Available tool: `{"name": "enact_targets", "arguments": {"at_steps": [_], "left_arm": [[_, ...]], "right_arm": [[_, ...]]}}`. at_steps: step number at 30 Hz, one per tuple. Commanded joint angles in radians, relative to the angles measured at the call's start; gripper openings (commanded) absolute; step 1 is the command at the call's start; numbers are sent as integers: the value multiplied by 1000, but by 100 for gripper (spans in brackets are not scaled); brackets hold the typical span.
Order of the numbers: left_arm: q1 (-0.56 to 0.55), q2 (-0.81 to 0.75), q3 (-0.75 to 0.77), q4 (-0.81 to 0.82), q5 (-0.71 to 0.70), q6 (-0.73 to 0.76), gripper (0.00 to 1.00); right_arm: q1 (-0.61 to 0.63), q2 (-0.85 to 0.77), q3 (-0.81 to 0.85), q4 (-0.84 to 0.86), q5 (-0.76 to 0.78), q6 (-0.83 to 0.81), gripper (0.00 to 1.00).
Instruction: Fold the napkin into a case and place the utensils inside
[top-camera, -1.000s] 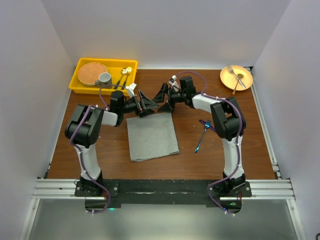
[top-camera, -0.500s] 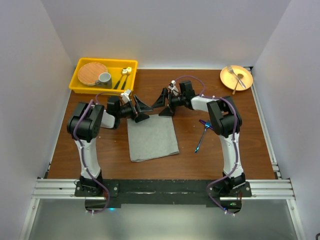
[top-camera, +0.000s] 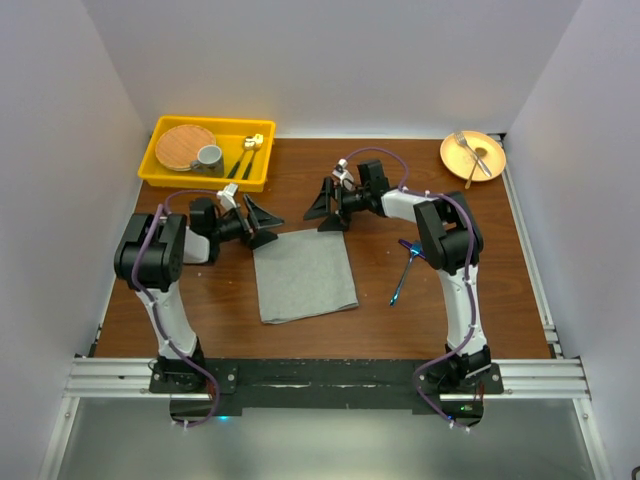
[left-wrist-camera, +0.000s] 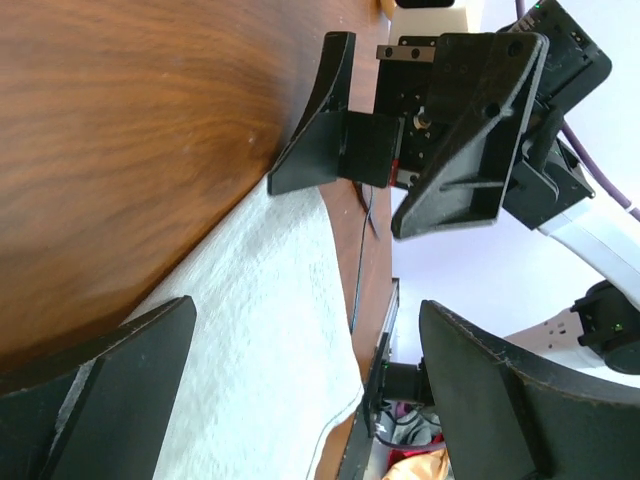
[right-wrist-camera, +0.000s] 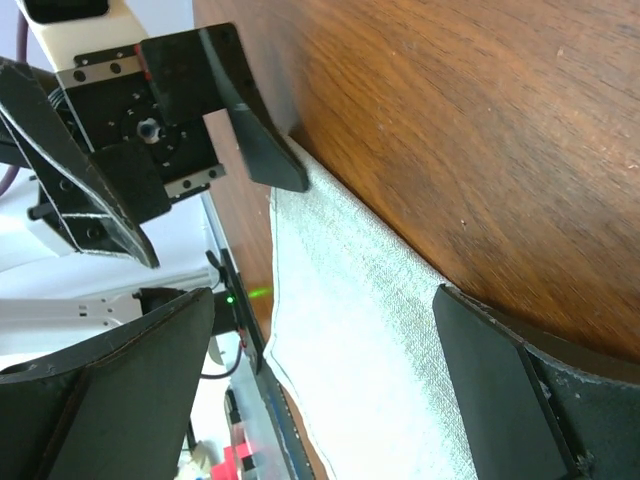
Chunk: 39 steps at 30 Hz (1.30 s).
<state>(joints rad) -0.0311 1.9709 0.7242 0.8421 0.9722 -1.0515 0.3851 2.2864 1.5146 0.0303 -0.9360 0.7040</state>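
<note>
White links (top-camera: 172, 318), black joints (top-camera: 150, 255), purple cables (top-camera: 378, 153)

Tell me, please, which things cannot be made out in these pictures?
- Top view: the utensils are too small to tell knife from fork, and the right arm covers one end.
- Left wrist view: the napkin is cut off by the bottom edge; the utensils are in view beyond its right edge.
- Right wrist view: the napkin's near part runs past the bottom edge.

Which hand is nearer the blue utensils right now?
Right. The right hand is at the napkin's far right corner, on the utensils' side. The left hand is at the far left corner, the napkin's width farther away.
</note>
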Motion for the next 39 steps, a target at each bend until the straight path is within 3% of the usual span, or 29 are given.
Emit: {"name": "enact_targets", "arguments": {"at_steps": [1,5,12,15,16,18,21,22,28,30,39], "left_arm": [[76,-78,-72,-80,13,100,100],[71,-223,-72,-75,20,107,100],[-32,-392,49,-447,-85,378,100],[-68,-382,52,-410,-124,349,86],[-79,-354,55,-393,-127,337,70],[-116,-321,75,-364,-125,320,56],[-173,-253,122,-334,-119,315,22],[-185,-222,132,-339,-127,315,17],[-228,-100,175,-347,-165,292,9],[-227,-75,172,-351,-171,289,1],[-208,29,175,-469,-250,329,0]], "right_arm": [[-22,58,35,-101,135,-110,98],[6,13,93,-135,85,-115,98],[9,-232,61,-217,3,-112,98],[11,-320,-5,-280,8,-133,98],[11,-338,-26,-288,14,-130,98],[11,-370,-103,-273,8,-95,98],[17,-378,-190,-234,6,-52,98],[20,-377,-209,-207,3,-40,98],[23,-297,-278,-170,0,-24,98],[21,-275,-300,-170,2,-46,98],[12,-188,-300,-372,11,-254,98]]}}
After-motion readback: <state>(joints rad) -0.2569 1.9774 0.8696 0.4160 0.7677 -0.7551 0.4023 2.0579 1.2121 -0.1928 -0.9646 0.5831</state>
